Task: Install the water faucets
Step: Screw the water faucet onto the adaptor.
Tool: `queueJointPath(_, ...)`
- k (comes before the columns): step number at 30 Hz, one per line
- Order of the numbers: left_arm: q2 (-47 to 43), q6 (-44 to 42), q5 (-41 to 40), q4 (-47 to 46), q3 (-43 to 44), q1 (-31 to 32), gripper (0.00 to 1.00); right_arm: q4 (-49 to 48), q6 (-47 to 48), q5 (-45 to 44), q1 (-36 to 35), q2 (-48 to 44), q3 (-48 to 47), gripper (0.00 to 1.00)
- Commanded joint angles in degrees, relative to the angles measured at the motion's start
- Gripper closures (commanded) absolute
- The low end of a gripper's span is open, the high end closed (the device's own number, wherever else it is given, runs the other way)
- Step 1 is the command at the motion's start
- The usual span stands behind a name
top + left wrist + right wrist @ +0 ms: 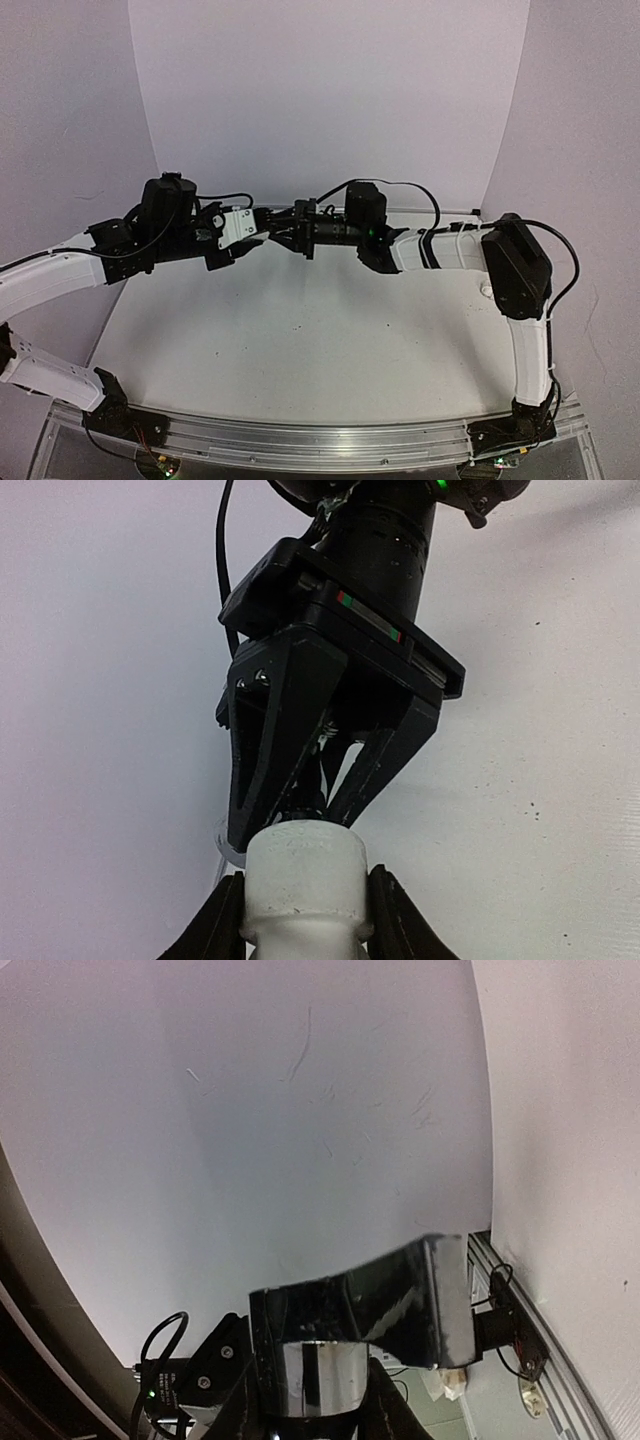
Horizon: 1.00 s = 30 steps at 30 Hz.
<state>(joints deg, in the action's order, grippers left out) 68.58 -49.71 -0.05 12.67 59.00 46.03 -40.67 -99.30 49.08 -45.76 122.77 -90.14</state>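
Note:
Both arms meet in mid-air over the back of the table. My left gripper (258,234) is shut on a white cylindrical pipe fitting (305,880), seen between its fingers in the left wrist view. My right gripper (282,238) is shut on the shiny silver metal faucet (370,1305), which fills the bottom of the right wrist view. In the left wrist view the right gripper (300,815) has its fingertips right at the fitting's open end; the faucet itself is hidden there behind the fitting. The blue faucet is out of view.
The white table (320,340) lies below both arms, with white backdrop walls on three sides. An aluminium rail (320,440) runs along the near edge, between the arm bases. Black cables (400,190) loop above the right arm.

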Motion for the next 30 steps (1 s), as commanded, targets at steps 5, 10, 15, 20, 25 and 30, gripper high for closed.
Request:
queueJointPath(5, 1.6, 8.4, 3.3, 7.5, 1.7, 2.8, 1.00, -3.1, -0.5, 4.3, 0.1, -10.0, 7.0, 0.56)
queueJointPath(10, 1.1, 14.8, 1.8, 2.8, 1.5, 2.7, 1.00, -3.3, 1.0, 1.9, 1.1, -12.3, 12.0, 0.21)
queueJointPath(15, 0.3, 20.8, -3.3, -0.3, 1.7, 2.7, 1.00, -3.4, 4.5, 1.0, 2.5, -17.0, 18.8, 0.02)
queueJointPath(20, -0.2, 29.3, -5.6, -2.7, 3.3, 2.4, 1.00, -3.8, 7.6, 2.3, 3.7, -20.5, 25.3, 0.02)
queueJointPath(25, 0.2, 49.4, -7.6, -2.6, 9.1, -0.1, 1.00, 12.8, 40.5, 6.1, 4.3, -25.5, 24.6, 0.04)
queueJointPath(30, 0.5, 74.1, 11.1, 0.2, 12.9, -8.7, 1.00, 32.8, 93.6, -4.5, 4.0, -31.7, 21.5, 0.05)
